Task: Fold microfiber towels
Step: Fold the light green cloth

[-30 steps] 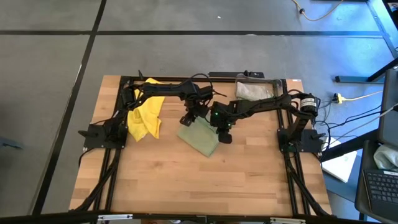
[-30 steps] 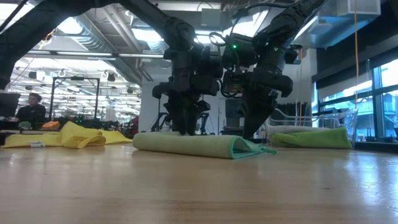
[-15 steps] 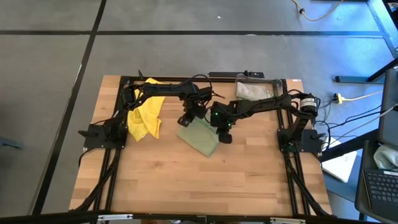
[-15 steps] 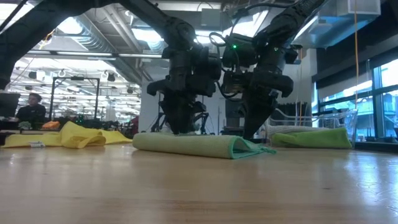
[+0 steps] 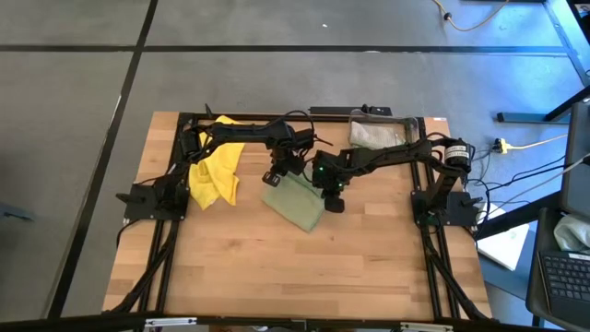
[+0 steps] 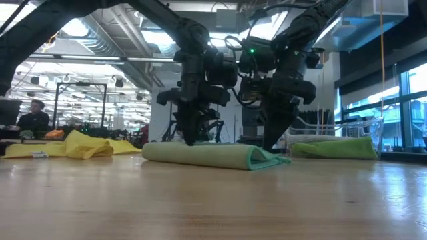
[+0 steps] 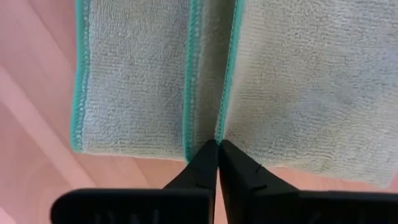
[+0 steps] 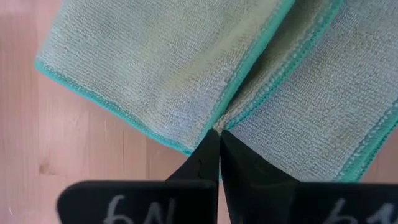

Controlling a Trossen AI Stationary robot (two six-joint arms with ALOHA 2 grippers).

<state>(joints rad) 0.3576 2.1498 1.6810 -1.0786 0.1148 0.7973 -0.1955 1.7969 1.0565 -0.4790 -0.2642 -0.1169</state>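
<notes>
pale green towel (image 5: 295,205) folded flat in the middle of the table, teal stitched edges, layers stacked | yellow towel (image 5: 214,171) crumpled in a heap near the left side | bright green towel (image 6: 333,147) folded, lying far right | grey-beige towel (image 5: 373,135) bunched up at the back right

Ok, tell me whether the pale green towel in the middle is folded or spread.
Folded. The pale green towel lies as a thick layered strip, teal-stitched edges stacked side by side.
</notes>
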